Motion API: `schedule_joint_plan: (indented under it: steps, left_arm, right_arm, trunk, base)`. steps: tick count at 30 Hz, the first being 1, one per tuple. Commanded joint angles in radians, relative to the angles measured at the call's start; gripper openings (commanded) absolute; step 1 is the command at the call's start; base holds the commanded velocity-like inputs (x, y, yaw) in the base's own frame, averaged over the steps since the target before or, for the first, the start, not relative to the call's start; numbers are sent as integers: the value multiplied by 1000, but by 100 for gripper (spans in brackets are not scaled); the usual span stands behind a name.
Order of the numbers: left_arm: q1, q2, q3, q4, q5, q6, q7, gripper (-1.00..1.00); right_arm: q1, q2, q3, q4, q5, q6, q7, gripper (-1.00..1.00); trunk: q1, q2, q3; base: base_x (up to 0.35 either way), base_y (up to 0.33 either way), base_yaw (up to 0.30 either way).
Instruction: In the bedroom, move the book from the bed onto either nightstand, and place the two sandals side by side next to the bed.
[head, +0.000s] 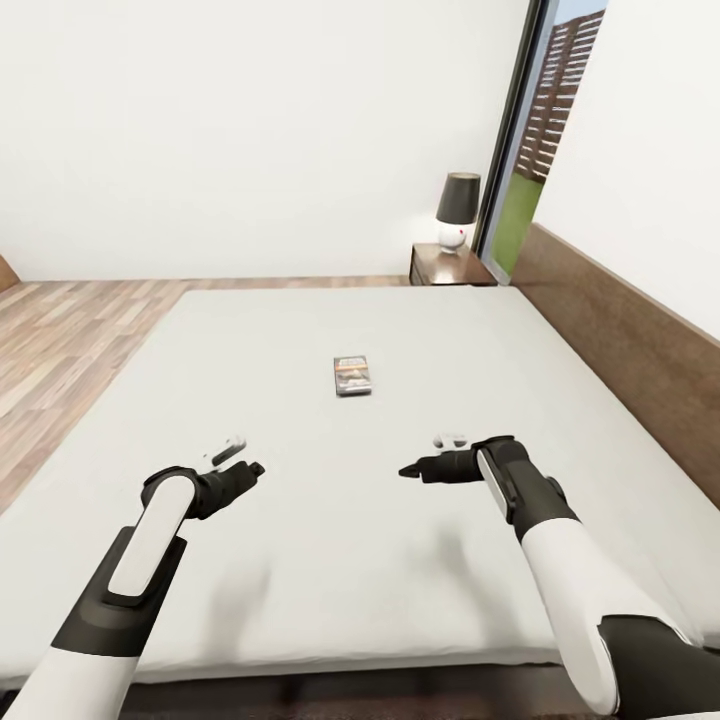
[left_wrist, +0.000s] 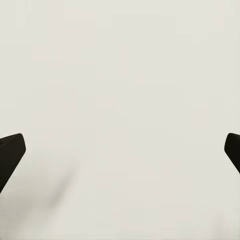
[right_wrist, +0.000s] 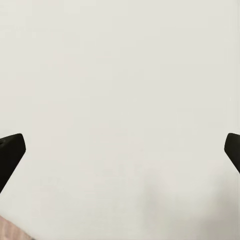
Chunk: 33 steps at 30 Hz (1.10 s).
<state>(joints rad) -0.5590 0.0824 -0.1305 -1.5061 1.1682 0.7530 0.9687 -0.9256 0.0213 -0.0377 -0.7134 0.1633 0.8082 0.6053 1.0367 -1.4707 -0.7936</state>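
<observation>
Both grippers, left and right, hover over the bed, jaws wide, empty

Both arms are reaching fwd from the shoulders, white upper shells w/ black joints, forearms angling slightly inward. Left gripper is hovering low, wrist roughly level, pointing fwd and a bit right. Right gripper is pointing inward, toward the left one, wrist bent across. In the wrist views each gripper's black fingertips are sitting far apart at the frame edges, jaws spread wide, nothing between them.
</observation>
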Motion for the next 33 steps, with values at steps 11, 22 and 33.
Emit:
schedule_joint_plan:
  steps: [11, 22, 33]
  left_arm:
    - [-1, 1, -1, -4, 8, 1, 14, 100]
    - [-1, 2, -1, -13, 11, 2, 15, 100]
    - [-2, -2, -2, -15, 11, 3, 15, 100]
  right_arm:
    - [46, -16, -3, -252, 16, 55, 78, 100]
    - [96, -17, 5, -382, 22, 173, 99, 100]
    - [99, -18, 7, -386, 24, 239, 100, 100]
  trunk:
    - [31, -56, -43]
    - [31, -56, -60]
    - [27, -49, -74]
  base:
    - [0, 0, 0]
    - [0, 0, 0]
    - [0, 0, 0]
